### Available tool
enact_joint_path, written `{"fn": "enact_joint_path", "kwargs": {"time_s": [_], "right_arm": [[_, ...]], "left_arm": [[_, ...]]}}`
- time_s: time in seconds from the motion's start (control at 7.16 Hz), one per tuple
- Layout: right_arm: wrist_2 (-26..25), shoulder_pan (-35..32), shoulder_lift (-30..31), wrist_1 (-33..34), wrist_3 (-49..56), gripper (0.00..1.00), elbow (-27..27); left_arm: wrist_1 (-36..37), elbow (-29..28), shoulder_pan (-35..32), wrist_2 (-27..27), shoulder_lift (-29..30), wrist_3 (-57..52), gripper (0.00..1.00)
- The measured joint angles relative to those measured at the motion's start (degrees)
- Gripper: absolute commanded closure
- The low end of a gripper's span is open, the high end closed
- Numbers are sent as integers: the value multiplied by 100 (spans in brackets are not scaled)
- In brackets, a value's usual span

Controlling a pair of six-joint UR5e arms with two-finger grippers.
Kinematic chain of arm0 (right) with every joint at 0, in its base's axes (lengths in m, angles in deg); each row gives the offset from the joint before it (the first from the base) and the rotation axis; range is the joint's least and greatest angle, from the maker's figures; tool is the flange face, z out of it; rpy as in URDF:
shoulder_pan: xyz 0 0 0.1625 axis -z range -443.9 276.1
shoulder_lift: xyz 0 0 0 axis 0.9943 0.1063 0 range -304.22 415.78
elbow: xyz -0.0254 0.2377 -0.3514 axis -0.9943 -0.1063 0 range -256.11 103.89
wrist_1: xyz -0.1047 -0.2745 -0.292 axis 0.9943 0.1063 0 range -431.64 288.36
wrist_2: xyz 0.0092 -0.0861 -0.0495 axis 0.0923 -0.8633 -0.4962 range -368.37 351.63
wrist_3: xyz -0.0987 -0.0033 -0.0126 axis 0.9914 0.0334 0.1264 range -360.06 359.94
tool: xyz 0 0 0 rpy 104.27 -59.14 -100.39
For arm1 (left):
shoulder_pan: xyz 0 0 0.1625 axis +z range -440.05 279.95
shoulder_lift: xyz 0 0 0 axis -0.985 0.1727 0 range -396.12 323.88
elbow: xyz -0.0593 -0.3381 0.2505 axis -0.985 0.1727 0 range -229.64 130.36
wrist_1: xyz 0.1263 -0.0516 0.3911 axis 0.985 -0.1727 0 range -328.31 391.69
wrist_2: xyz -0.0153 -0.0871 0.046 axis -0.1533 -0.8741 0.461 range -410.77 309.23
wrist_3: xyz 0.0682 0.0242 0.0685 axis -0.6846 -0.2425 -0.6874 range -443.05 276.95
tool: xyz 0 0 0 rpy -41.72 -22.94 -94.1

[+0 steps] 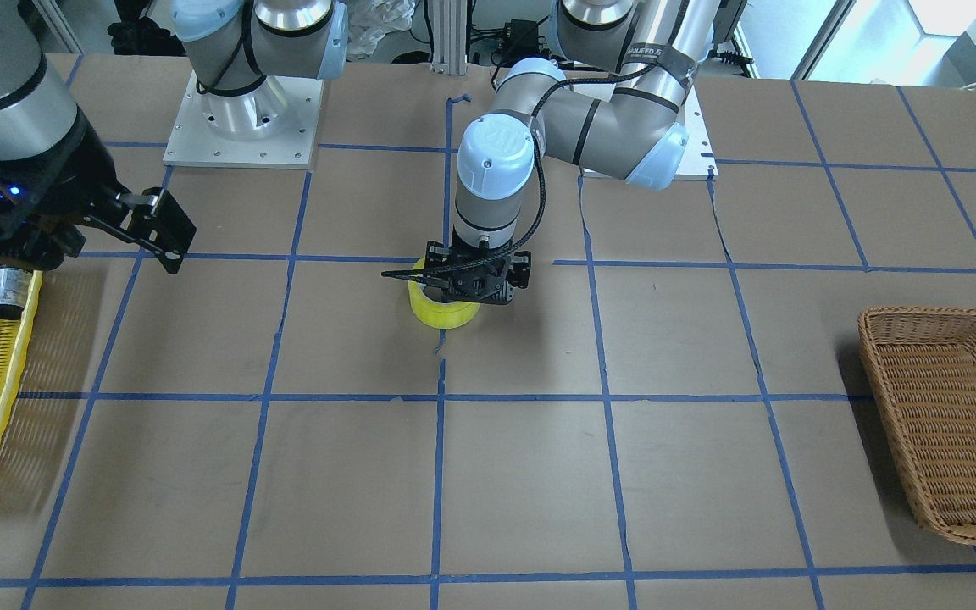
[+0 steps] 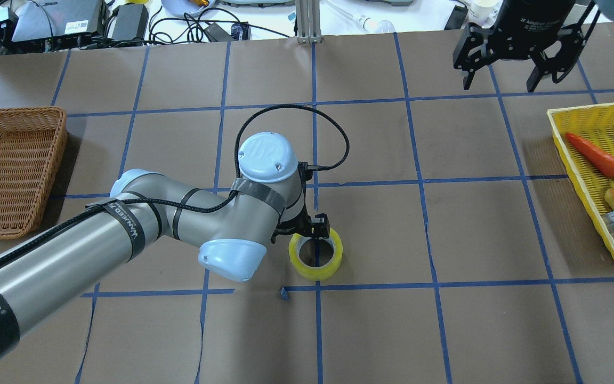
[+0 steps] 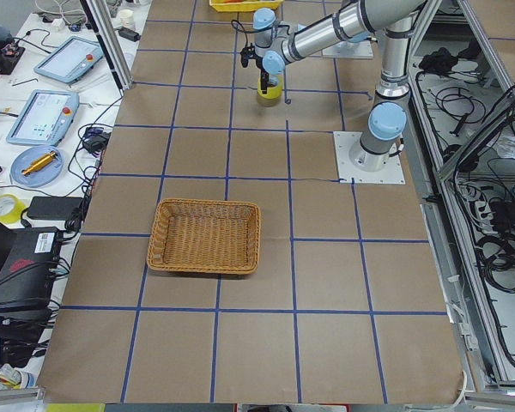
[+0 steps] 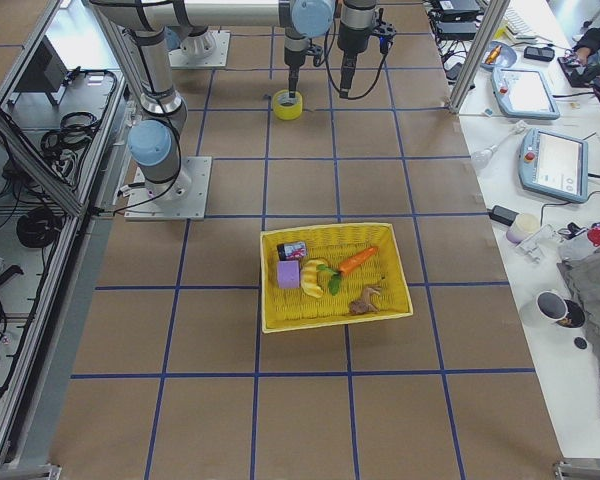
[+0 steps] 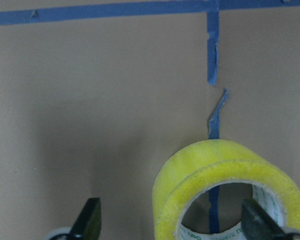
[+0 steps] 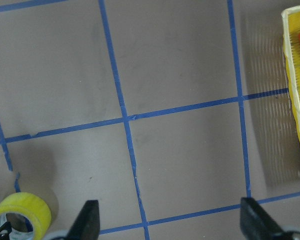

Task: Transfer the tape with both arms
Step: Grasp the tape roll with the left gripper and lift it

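From overhead, the roll of translucent yellow packing tape (image 2: pixel 315 273) lies flat on the brown paper-covered desk (image 2: pixel 488 330) near its middle. The left arm's black two-finger gripper (image 2: pixel 307 230) is low over its rim, and the right arm's black two-finger gripper (image 2: pixel 500 85) hangs well apart beside the yellow plastic basket (image 2: pixel 589 120). The left wrist view shows that gripper's fingers (image 5: pixel 90 220) spread wide astride one wall of the ring, gripping nothing. The right wrist view shows the right fingers (image 6: pixel 252 222) equally wide above the desk.

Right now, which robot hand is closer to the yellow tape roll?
Left. The left hand, open, sits right at the translucent yellow tape roll; the right hand hangs far off, near the yellow basket.
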Motion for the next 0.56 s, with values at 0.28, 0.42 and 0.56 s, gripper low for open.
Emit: {"fn": "enact_joint_path", "kwargs": {"time_s": [0.28, 0.42, 0.56], "right_arm": [[159, -147, 137, 3, 237, 0, 128], [203, -241, 162, 5, 257, 0, 168], [218, -336, 166, 6, 263, 0, 189]], "left_arm": [[511, 308, -32, -5, 11, 7, 79], [714, 389, -32, -3, 26, -19, 95], [806, 417, -33, 14, 47, -43, 100]]}}
